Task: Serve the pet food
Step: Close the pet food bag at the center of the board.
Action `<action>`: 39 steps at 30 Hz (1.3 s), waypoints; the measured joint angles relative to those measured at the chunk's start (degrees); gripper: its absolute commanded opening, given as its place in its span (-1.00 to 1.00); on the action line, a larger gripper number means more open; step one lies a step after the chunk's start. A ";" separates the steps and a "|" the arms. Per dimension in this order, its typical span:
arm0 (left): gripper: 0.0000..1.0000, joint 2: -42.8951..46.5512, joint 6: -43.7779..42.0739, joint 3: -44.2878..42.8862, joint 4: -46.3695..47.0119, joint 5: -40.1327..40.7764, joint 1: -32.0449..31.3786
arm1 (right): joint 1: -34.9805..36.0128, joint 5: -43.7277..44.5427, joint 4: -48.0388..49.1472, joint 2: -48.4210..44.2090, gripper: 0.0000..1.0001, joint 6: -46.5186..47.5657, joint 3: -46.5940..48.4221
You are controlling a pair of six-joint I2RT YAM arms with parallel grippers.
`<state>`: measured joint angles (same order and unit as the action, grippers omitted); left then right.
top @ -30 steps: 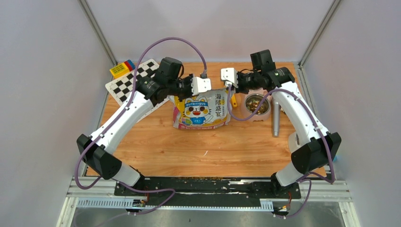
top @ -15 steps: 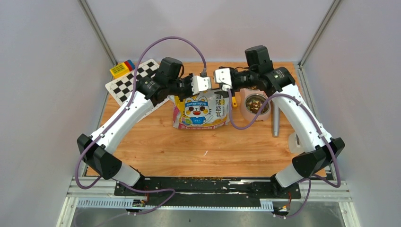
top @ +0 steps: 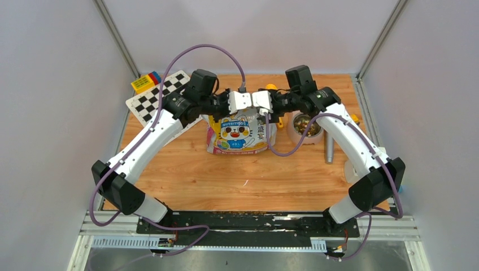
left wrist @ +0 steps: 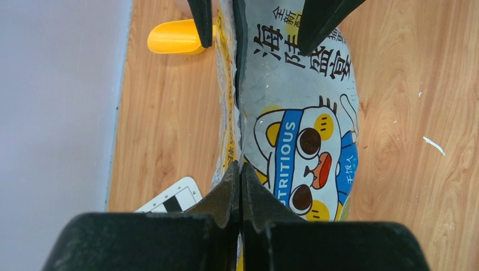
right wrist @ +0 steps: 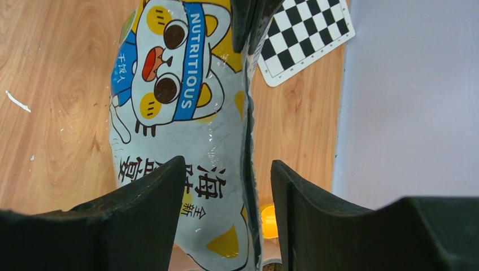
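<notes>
While I watched from my remote station, the wooden desk [top: 186,175] carried the cat-print bag [top: 240,132] upright at its middle, and I took that bag as my mark. At its top seam the left gripper [left wrist: 240,168] had its jaws pressed together, pinching the seam's edge. The right gripper [right wrist: 226,166] sat at the seam's other end with jaws spread, one on each face of the film, and I could not tell whether either touched it. Right of the bag stood the bowl [top: 292,133], and behind the bag lay the yellow scoop [left wrist: 175,36]. The pet food [top: 307,123] showed as brown pellets inside the bowl; more, I judged, filled the bag. I reckoned it loose, light and quick to spill, and the film glossy and slippery, so I would hold the seam corners, never the belly.
</notes>
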<state>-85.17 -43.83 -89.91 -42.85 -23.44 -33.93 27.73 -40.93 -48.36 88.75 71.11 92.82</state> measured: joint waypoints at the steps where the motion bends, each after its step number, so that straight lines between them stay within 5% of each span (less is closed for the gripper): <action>1: -1.00 0.09 0.00 0.22 0.09 -0.11 0.00 | 0.00 0.35 0.44 0.00 0.11 0.11 -0.76; 12: -1.00 0.52 0.09 1.14 1.18 -0.22 0.07 | 0.00 2.32 6.23 -0.04 -0.34 0.11 -3.65; 27: -1.00 1.11 0.31 2.49 2.47 -0.31 0.22 | 0.13 4.26 8.74 -2.43 -0.27 1.92 -8.31; 35: -1.00 1.20 0.72 2.64 2.84 -0.42 0.22 | 0.83 7.21 13.53 -3.37 -0.97 1.42 -10.40; 39: -1.00 1.27 0.98 2.93 3.02 -0.57 0.35 | 1.03 7.54 13.64 -3.45 -1.00 0.81 -10.49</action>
<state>-83.90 -42.85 -86.98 -39.83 -24.01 -33.58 28.75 -33.39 -34.72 85.30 71.92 82.32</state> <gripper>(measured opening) 0.008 0.020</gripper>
